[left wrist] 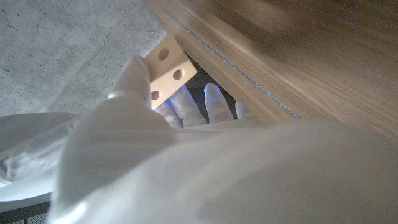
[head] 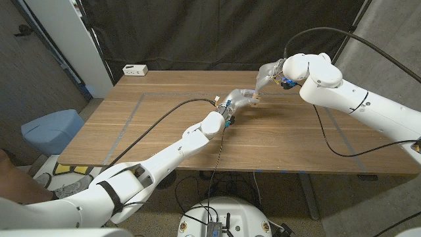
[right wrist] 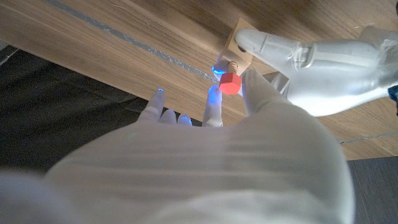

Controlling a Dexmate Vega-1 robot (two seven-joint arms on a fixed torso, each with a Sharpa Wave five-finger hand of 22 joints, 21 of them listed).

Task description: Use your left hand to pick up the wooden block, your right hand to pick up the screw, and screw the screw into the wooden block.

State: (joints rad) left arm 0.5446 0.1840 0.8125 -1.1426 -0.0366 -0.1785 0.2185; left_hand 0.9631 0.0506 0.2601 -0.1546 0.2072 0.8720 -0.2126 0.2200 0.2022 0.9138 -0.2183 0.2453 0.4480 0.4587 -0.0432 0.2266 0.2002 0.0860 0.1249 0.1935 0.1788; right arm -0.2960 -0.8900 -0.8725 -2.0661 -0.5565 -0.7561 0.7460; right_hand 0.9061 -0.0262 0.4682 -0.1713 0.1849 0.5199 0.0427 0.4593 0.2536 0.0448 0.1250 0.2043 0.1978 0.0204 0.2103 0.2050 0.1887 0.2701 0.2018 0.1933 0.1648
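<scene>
Above the wooden worktop, the left hand grips the pale drilled wooden block while, at its 2 o'clock, the right hand pinches the red-headed screw against it.

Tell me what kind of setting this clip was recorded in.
Most likely a robotics lab or test bay, not a home: a wooden table marked with tape lines stands before black curtains, with loose cables trailing over it and a bare concrete floor below.
</scene>
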